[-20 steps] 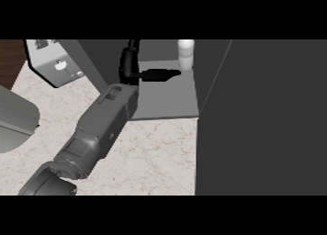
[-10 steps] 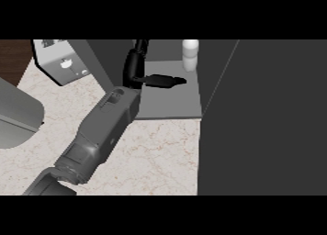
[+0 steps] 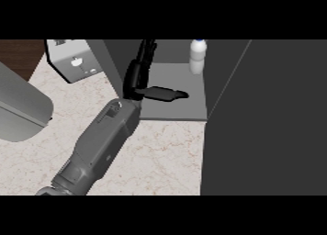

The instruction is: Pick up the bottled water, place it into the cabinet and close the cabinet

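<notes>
A: Where is the bottled water (image 3: 198, 57)?
B: Upright in the cabinet (image 3: 173, 110), at the shelf's back; label not readable.
A: The left hand (image 3: 136, 82)?
B: Released, fingers straight, apart from the bottle.

So the white plastic water bottle (image 3: 198, 57) is standing upright at the back of the open dark grey cabinet (image 3: 181, 109). The black left hand (image 3: 138, 85) is hovering inside too, fingers straight, thumb sticking out sideways, well apart from the bottle.

Bottle (image 3: 199, 57) wht, blue cap; cabinet (image 3: 181, 110) dk gry; counter (image 3: 159, 158) beige marble.
</notes>
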Motion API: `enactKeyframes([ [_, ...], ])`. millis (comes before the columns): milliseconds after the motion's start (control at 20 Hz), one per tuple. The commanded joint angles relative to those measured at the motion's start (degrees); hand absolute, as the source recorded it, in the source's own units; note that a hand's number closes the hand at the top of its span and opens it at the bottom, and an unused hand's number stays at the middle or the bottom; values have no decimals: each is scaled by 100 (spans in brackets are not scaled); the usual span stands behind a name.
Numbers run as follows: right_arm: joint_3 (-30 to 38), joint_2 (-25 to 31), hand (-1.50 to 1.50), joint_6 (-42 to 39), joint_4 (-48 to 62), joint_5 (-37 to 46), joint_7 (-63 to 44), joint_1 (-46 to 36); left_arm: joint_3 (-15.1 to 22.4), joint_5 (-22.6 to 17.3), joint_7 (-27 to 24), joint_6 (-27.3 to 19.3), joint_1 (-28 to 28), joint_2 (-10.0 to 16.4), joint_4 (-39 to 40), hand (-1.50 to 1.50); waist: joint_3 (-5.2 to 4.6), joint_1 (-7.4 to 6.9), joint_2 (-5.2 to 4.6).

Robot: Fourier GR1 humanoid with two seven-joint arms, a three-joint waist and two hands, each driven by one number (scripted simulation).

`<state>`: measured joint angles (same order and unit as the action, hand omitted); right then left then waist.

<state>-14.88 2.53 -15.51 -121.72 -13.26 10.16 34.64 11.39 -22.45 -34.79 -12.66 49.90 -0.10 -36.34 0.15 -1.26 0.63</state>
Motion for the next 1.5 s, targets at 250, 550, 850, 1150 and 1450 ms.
enactKeyframes([
  [250,-21,-24,-150,123,-17,70,-94,-18,582,-325,661,-318,-1990,93,-2620,-150,-10,-313,81],
  [550,-180,117,-150,-85,-163,173,183,304,1314,-205,1482,-783,-3566,431,-5234,-150,-8,-126,45],
  [850,-402,594,150,-426,-297,673,83,273,2214,173,1909,-1074,-5075,987,-7315,-150,-9,-88,25],
  [1150,-1108,1156,150,-824,-1002,1209,-531,262,1881,18,1273,-804,-6387,1624,-8165,-150,-24,2,-15],
  [1450,-1795,1105,150,-899,-767,1589,-434,77,1246,-440,1037,-364,-7740,2423,-9335,-150,-21,-24,-12],
])
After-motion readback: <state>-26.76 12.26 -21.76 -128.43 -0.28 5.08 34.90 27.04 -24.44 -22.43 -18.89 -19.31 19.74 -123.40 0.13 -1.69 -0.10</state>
